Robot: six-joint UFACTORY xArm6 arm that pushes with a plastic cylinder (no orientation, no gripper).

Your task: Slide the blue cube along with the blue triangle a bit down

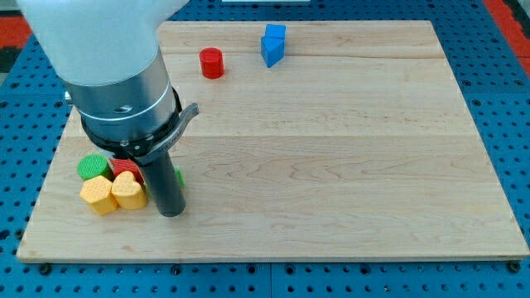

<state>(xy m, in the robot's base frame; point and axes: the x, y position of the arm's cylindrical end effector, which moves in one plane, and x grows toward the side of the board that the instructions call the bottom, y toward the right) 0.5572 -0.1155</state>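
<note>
Rod only, no claw to report. The tip (171, 213) sat at the view's bottom-left beside the yellow blocks (113, 192), well apart from the blue cube (275, 34) touching the blue triangle (269, 51) up top; neither pushed yet.

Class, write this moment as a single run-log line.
my tip: view's bottom left, beside yellow blocks | blue cube and blue triangle: touching, view's top, untouched | red cylinder: left of them

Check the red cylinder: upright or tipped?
Upright. The red cylinder shows its round flat top facing up, standing alone left of the blue blocks.
</note>
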